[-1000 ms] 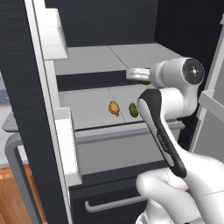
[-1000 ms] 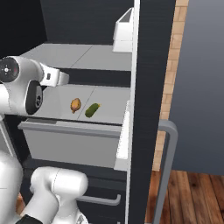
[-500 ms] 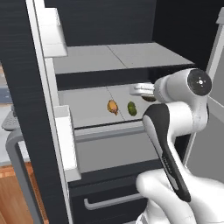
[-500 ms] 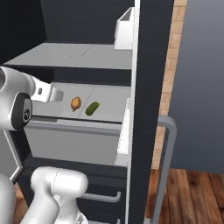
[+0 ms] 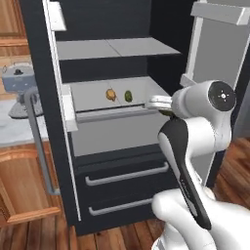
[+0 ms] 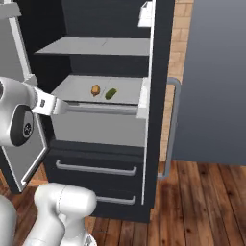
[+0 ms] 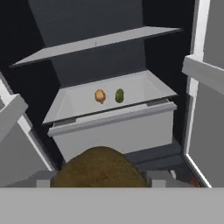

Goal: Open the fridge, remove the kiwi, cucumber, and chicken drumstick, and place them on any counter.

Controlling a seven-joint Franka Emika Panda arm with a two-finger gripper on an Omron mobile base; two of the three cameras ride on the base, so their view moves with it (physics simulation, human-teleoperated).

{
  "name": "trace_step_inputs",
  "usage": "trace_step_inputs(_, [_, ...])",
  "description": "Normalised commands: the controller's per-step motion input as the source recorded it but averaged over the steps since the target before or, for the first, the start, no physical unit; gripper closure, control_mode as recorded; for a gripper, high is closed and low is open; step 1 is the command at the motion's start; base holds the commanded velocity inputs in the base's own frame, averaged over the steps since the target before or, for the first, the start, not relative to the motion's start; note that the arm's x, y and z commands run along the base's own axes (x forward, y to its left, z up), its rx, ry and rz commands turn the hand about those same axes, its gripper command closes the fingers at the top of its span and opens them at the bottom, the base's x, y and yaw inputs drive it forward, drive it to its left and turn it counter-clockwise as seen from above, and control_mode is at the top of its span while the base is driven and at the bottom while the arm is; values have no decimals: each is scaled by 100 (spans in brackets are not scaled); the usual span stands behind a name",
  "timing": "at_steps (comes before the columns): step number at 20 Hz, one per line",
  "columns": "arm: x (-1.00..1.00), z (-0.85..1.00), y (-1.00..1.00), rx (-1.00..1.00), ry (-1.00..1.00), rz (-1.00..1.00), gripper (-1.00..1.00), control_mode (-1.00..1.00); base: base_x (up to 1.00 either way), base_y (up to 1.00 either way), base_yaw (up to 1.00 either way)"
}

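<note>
The fridge (image 5: pixel 49 122) stands with both doors open. On its pale middle shelf lie the orange-brown chicken drumstick (image 5: pixel 111 94) (image 6: pixel 95 89) (image 7: pixel 100 95) and, just to its right, the green cucumber (image 5: pixel 128 95) (image 6: pixel 111 93) (image 7: pixel 119 95). My gripper (image 5: pixel 156 102) (image 6: pixel 60 106) (image 7: pixel 100 175) hangs in front of that shelf's right end, outside the fridge. It is shut on the brown kiwi (image 7: pixel 98 166), which bulges between the grey fingers (image 7: pixel 159 177) in the hand view. A strip of white marble counter (image 5: pixel 12 132) lies left of the fridge.
The left fridge door with its grey bar handle (image 5: pixel 41 141) juts out toward me, and the right door (image 5: pixel 215 58) stands open beside my arm. A grey appliance (image 5: pixel 19 90) sits on the left counter. Two black drawers (image 6: pixel 96 168) close the fridge's bottom, over a wooden floor.
The whole picture has shifted and the fridge looks smaller, so the camera has backed away. My gripper has come down and out from the shelf, with the kiwi in it.
</note>
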Motion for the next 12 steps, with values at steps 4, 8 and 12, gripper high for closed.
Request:
trace_step_inputs(4, [0,0,0,0,0,0,100,100,-100,0,35])
trace_step_inputs(8, [0,0,0,0,0,0,100,100,-51,0,88])
trace_step_inputs(12, [0,0,0,0,0,0,100,100,-39,0,92])
